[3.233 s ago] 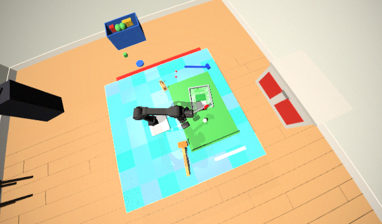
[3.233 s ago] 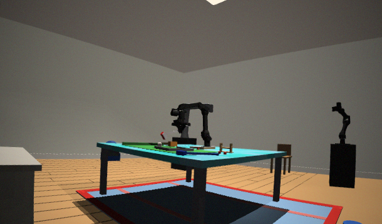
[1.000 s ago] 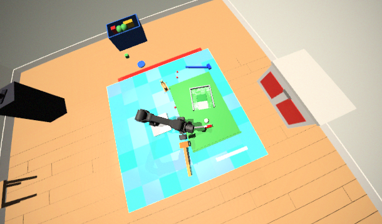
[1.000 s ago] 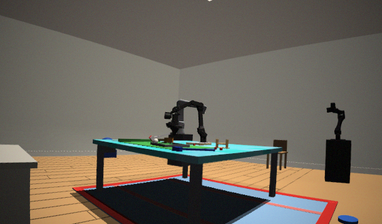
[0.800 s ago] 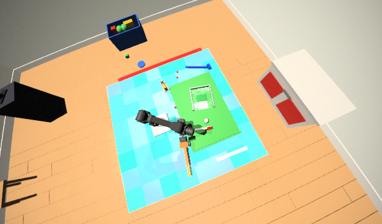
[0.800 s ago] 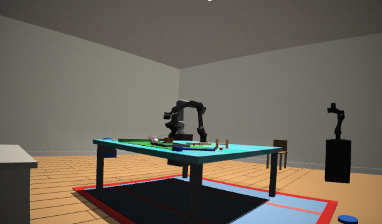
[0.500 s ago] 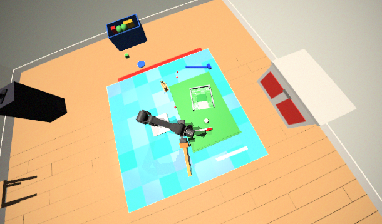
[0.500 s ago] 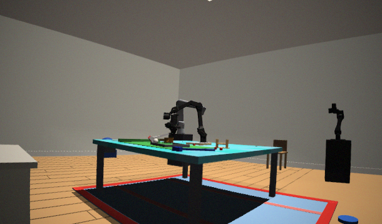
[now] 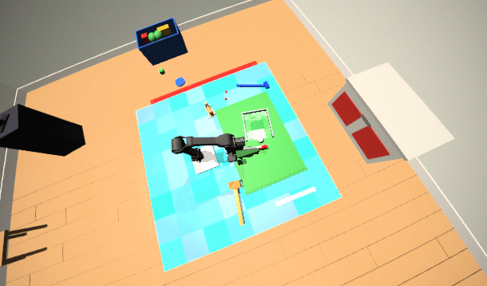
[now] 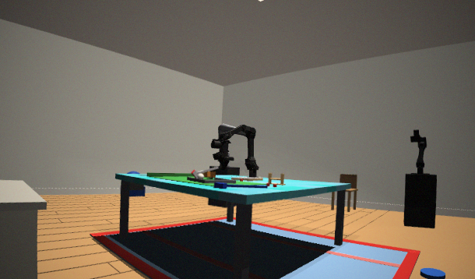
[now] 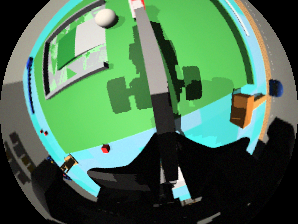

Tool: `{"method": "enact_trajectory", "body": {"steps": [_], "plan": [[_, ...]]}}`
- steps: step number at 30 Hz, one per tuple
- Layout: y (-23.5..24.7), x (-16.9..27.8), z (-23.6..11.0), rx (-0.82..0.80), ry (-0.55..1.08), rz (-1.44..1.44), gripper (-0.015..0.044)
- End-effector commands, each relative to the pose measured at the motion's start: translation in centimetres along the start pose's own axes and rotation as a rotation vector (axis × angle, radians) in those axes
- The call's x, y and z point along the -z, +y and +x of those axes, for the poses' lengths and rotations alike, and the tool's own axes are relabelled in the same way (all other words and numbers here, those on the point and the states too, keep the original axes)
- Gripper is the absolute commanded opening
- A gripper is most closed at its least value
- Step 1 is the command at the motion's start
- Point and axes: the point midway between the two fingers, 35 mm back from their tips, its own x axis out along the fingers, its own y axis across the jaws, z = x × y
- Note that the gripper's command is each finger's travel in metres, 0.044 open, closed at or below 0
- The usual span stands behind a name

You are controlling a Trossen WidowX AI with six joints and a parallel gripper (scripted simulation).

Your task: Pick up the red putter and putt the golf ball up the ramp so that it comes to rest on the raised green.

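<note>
My gripper (image 9: 238, 154) (image 11: 162, 133) is shut on the grey shaft of the red putter (image 9: 251, 148) (image 11: 150, 56), over the green mat (image 9: 275, 164) (image 11: 200, 36). The putter reaches out low over the mat, and its red head (image 9: 264, 148) (image 10: 194, 171) is close beside the white golf ball (image 9: 261, 140) (image 11: 105, 18) (image 10: 200, 175). The ball lies at the foot of the ramp to the framed raised green (image 9: 256, 125) (image 11: 75, 52). I cannot tell whether the head touches the ball.
A blue putter (image 9: 253, 85) (image 10: 239, 185) lies beyond the mat's far edge. An orange putter (image 9: 239, 201) (image 11: 241, 110) lies on the table's near side, with a white bar (image 9: 294, 196) beside it. A small wooden piece (image 9: 208, 109) (image 10: 276, 179) sits left of the mat. A blue bin (image 9: 161, 40) stands on the floor.
</note>
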Motion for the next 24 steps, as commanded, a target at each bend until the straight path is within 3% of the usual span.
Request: {"method": "enact_trajectory", "body": {"steps": [1, 15, 24], "plan": [[0.3, 0.3, -0.3, 0.004, -0.005, 0.022, 0.0000], [0.3, 0.3, -6.0, 0.004, -0.005, 0.022, 0.0000], [0.4, 0.3, -5.2, 0.002, 0.007, 0.017, 0.0000]]}}
